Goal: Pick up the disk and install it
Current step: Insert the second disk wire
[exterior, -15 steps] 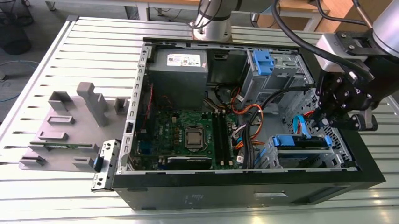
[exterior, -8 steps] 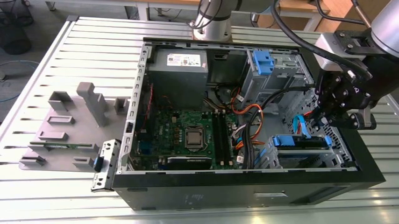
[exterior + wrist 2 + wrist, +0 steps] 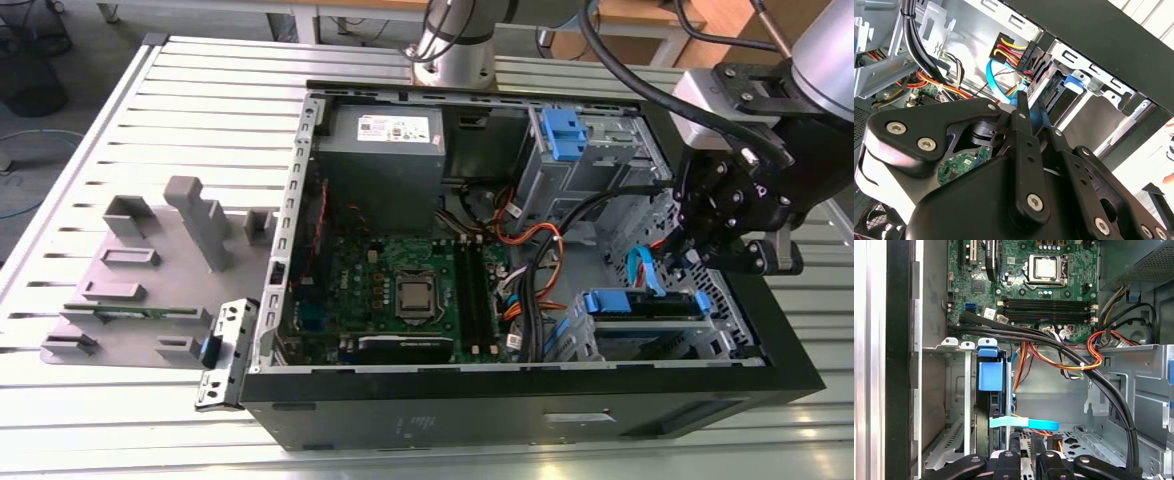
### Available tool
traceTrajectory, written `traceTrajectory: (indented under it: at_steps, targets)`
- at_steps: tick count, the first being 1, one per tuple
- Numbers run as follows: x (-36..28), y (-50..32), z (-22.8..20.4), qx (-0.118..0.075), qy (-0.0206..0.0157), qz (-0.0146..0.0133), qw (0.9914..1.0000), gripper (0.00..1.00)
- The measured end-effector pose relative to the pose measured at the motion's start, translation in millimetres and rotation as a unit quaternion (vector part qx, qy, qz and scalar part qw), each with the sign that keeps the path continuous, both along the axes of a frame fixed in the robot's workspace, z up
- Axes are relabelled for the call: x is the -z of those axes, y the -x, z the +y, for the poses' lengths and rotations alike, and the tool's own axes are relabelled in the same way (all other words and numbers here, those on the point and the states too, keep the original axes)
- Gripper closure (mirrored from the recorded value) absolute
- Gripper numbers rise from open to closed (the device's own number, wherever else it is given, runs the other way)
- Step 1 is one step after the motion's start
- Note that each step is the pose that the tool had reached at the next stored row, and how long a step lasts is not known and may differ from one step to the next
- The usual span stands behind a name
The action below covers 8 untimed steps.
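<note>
The disk (image 3: 991, 385) sat upright in the lower bay (image 3: 961, 405) of the case (image 3: 534, 420), just ahead of the end effector (image 3: 1026, 460). The end effector was partly open. Cables (image 3: 1064, 347) ran above, motherboard (image 3: 1024, 285) beyond.

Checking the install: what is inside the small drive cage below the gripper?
The disk sits in the drive cage, blue rail showing, a light-blue cable beside it. The gripper covers the cage's near end, so seating cannot be judged.
</note>
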State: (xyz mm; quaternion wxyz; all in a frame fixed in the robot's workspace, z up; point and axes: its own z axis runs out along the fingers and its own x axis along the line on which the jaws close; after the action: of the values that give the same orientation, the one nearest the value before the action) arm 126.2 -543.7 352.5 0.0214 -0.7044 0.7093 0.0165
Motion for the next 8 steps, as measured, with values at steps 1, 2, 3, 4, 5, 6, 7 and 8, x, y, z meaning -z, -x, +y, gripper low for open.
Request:
traceTrajectory:
  at_steps: [1,2,3,4,5,6,7,8]
  targets:
    - [0.0,0.0,0.2,0.000,0.0000,0.0000,1.00000,0.76]
    - [0.0,0.0,0.4,0.000,0.0000,0.0000,1.00000,0.76]
    - [0.0,0.0,0.6,0.000,0.0000,0.0000,1.00000,0.76]
    - [0.1,0.0,0.8,0.000,0.0000,0.0000,1.00000,0.76]
    - [0.2,0.0,1.0,0.000,0.0000,0.0000,1.00000,0.76]
    - [0.4,0.0,1.3,0.000,-0.0001,0.0000,1.00000,0.76]
    - [0.6,-0.1,1.6,0.000,-0.0001,0.0000,1.00000,0.76]
    - [0.7,-0.2,1.9,0.000,0.0000,0.0000,1.00000,0.76]
